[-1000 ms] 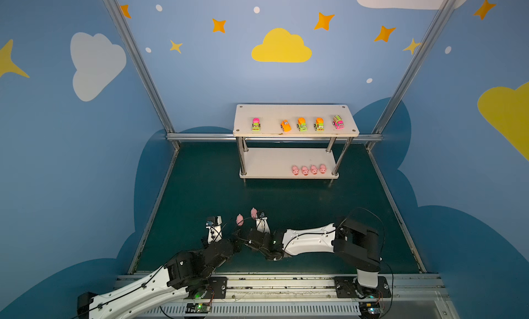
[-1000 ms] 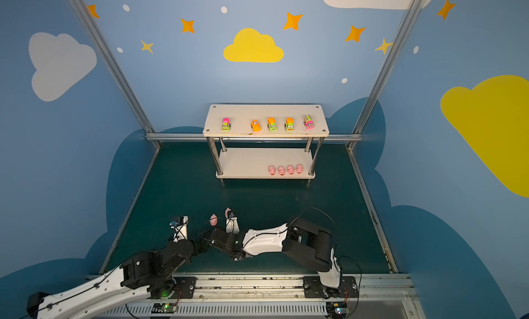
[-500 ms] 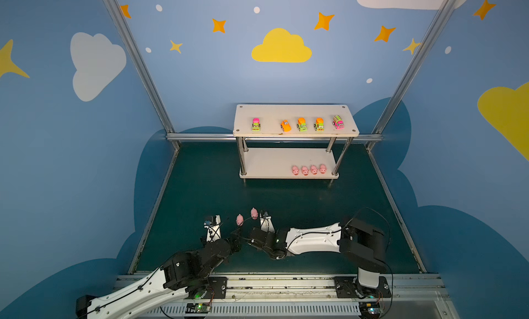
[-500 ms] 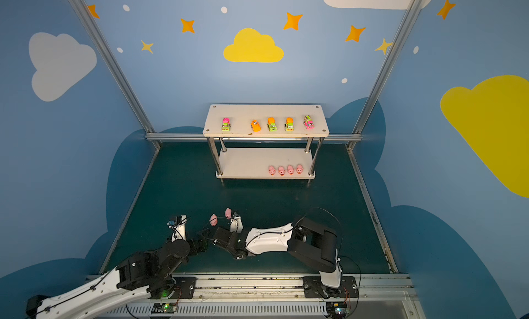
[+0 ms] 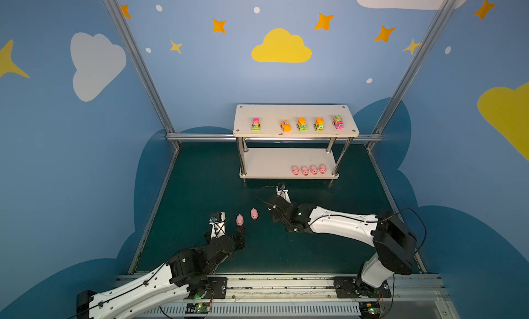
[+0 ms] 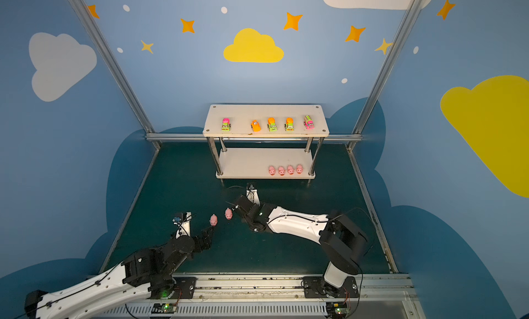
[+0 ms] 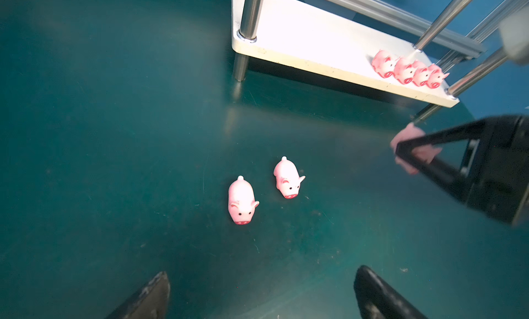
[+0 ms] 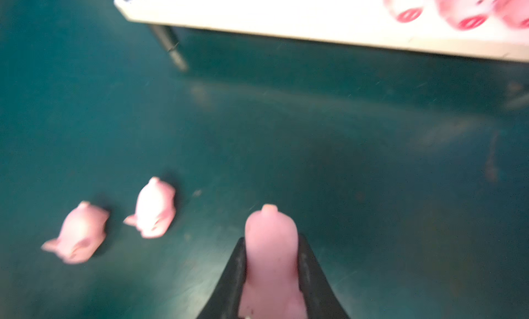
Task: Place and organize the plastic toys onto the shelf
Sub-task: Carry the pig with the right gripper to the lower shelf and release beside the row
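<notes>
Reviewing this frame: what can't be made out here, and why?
- Held pig: face hidden between the fingers of the right gripper, right wrist view; blurred in left wrist view.
- Shelf pigs: blurred and cut by the frame edge, right wrist view.
- Left gripper: only its fingertips show; left wrist view's edge cuts the rest.
- Toy vehicles: too small in both top views for details.

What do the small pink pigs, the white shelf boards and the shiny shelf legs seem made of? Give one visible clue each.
Small pink pigs: probably soft plastic or rubber, smooth satin finish; rounded moulded bodies, painted snouts.
White shelf boards: likely coated board or plastic, smooth and matte; flat, with a thick plain edge.
Shiny shelf legs: metal tubes, chrome-like; mirror highlights.
</notes>
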Motion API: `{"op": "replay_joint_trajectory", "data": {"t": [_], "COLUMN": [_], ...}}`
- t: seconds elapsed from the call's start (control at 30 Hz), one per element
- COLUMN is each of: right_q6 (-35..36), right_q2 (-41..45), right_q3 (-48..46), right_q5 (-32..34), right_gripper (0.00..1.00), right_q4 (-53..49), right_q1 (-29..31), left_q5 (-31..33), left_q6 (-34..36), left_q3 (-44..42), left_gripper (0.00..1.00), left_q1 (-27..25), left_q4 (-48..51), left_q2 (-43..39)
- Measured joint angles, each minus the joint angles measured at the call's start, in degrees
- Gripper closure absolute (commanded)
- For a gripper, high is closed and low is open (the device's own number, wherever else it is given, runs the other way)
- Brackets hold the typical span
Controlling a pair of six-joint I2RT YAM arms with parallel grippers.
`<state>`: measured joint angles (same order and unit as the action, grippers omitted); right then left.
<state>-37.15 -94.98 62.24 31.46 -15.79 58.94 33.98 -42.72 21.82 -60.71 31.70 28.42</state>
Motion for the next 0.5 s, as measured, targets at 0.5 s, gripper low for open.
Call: {"op": "replay_joint_trajectory", "data": {"t": [0.5], "right_q6": [11.2], "right_q2": [-10.1], "right_q3": [13.9], "right_q5": [-8.8], "right_gripper": [0.74], "right_q4": [5.3], "right_q1": [-16.4], "left_q5": [-7.7], "left_q6": [8.9], "left_q3": [3.6], "left_gripper": [0.00], "left_q1": [12.6], "left_q4": [-12.0], "left_q2": [13.3]}}
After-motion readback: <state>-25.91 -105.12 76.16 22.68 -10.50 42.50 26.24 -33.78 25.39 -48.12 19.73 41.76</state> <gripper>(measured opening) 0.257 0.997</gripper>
